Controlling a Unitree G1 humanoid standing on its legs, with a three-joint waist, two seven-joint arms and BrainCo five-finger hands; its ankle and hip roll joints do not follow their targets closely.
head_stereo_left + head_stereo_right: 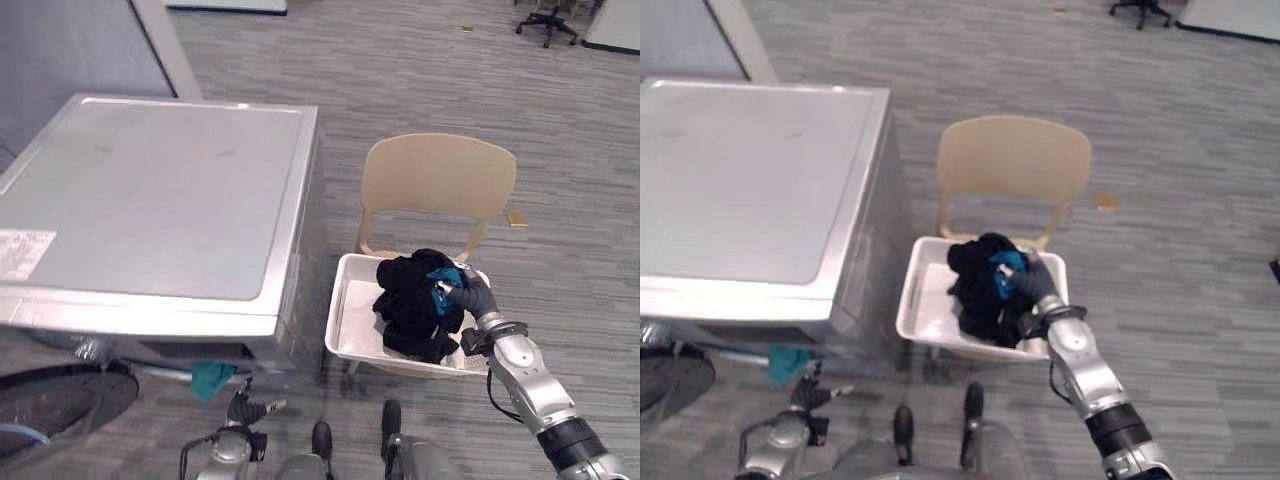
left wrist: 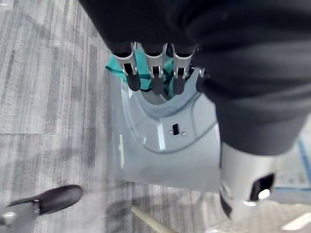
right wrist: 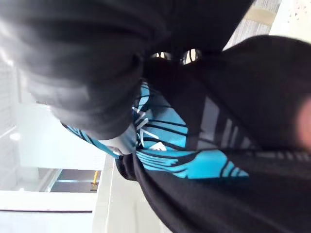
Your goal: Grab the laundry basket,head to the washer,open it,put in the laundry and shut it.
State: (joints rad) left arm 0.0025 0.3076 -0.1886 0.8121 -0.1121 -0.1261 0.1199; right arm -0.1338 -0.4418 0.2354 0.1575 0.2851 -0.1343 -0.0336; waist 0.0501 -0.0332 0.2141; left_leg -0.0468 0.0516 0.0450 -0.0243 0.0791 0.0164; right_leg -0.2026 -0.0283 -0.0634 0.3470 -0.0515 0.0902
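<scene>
Grey striped carpet floor (image 1: 420, 80), silver washer (image 1: 150, 190), white laundry basket (image 1: 345, 320) on beige chair (image 1: 440, 180), right hand (image 1: 470, 293) clutching dark laundry (image 1: 415, 300), left hand (image 2: 155, 73) open near teal cloth (image 1: 212, 377).

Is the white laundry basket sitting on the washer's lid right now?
No, the laundry basket sits on the beige chair beside the washer.
</scene>
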